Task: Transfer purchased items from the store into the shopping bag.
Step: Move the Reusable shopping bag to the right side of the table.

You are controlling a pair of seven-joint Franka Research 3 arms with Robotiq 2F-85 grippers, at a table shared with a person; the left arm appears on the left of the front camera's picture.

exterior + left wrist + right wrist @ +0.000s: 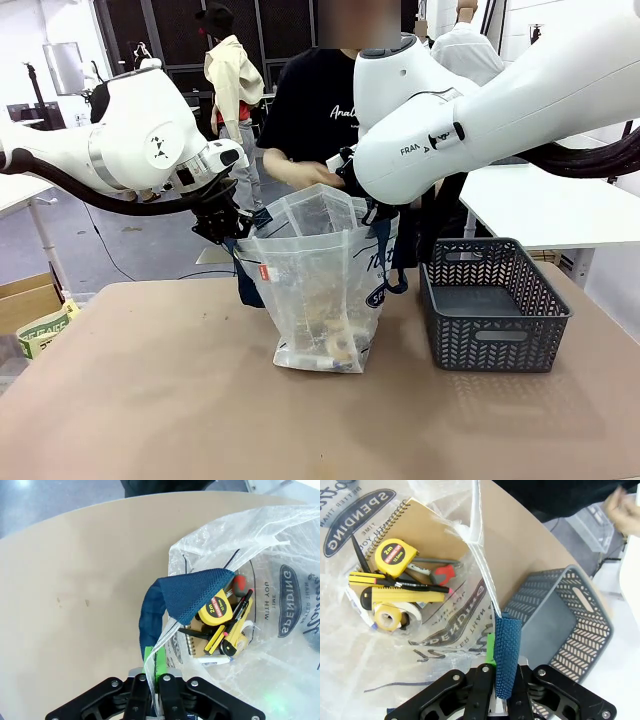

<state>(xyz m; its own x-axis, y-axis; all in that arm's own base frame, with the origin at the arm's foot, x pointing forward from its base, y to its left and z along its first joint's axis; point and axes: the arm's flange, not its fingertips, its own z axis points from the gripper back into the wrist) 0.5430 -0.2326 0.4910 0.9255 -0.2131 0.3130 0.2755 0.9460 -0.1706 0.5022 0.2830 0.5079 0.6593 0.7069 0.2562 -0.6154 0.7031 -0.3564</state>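
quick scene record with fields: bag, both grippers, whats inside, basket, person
shopping bag: upright on the table, mouth held open
left gripper: shut on the bag's rim beside a navy handle
right gripper: shut on the other navy handle
inside bag: yellow tape measure, spiral notebook, yellow utility knife, tape roll, black pen
mesh basket: on the table, right of the bag in the front view
person: behind the bag, hand beyond the table's far edge

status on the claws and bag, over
Left claw shut on bag rim, right claw shut on its strap. Bag held open on table, goods inside. Person's hand beyond the table's far edge; basket alongside, apart.
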